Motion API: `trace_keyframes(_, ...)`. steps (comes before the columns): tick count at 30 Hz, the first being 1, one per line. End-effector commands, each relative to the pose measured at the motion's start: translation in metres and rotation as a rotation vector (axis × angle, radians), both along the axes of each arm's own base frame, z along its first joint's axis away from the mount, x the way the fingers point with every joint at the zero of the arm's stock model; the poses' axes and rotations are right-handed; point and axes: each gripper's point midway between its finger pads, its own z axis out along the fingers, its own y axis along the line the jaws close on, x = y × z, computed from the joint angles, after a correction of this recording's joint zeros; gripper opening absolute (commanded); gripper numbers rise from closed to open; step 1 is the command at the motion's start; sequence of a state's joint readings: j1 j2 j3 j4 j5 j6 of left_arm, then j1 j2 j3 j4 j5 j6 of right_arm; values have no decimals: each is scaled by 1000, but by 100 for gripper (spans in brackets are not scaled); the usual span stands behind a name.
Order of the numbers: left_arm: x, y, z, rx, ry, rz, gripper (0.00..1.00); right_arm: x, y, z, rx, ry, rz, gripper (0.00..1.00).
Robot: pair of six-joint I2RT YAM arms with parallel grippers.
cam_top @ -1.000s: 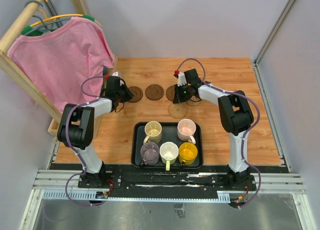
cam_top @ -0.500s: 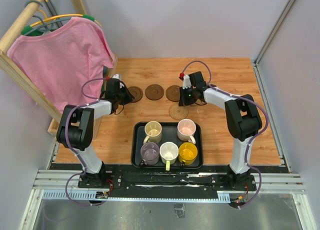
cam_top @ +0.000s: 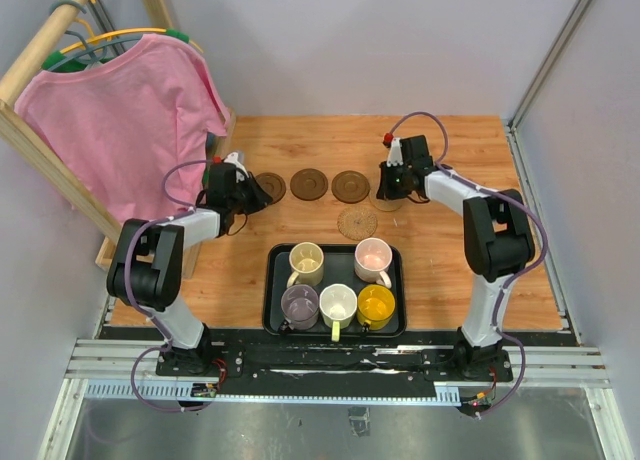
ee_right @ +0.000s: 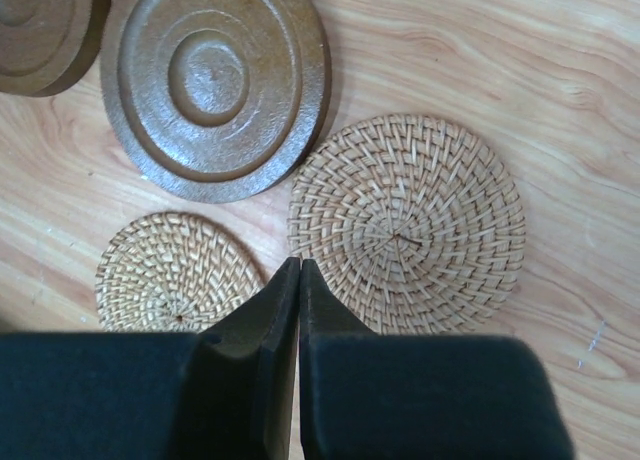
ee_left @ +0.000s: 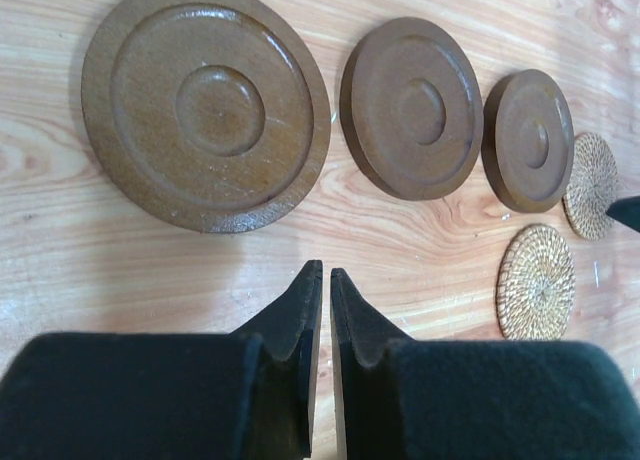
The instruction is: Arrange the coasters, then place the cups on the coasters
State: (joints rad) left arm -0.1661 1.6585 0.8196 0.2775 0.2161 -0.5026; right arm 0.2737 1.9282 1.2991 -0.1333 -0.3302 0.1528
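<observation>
Right wrist and left wrist show right pincer (ee_right: 298, 265) and left pincer (ee_left: 322, 272) together, empty; arranging looks unfinished, so the stray woven coaster (cam_top: 356, 221) needs nudging toward the counter's (cam_top: 470, 150) far edge.

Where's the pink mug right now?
Top view: in the tray's far right corner, the pink mug sits right of the cream mug, behind the yellow mug.

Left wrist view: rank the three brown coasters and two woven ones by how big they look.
1. Nearest brown coaster
2. Middle brown coaster
3. Far brown coaster
4. Lower woven coaster and upper woven coaster: about alike, not ranked.
The brown order may only reflect nearness to the camera.
</observation>
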Motion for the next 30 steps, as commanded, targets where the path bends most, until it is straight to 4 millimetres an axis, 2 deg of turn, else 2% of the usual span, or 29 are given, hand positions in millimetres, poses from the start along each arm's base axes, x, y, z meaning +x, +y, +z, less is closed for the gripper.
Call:
trace_keyframes(1, -4, -12, 19, -32, -61, -51, 13, 16, -14, -11, -38, 20, -59, 3)
trace_keyframes(5, -8, -19, 26, -36, -80, -78, 13, 23, -31, -25, -64, 56, -119, 3)
trace_keyframes(12, -17, -25, 28, -49, -85, -101, 13, 29, -83, -38, -122, 105, -258, 3)
trace_keyframes(17, -20, -28, 23, -59, -71, -112, 13, 29, -119, -39, -161, 117, -343, 2)
trace_keyframes(23, -21, -30, 23, -69, -68, -119, 13, 31, -141, -31, -195, 102, -405, 2)
trace_keyframes(30, -21, -31, 22, -70, -61, -122, 13, 27, -151, -26, -206, 107, -452, 2)
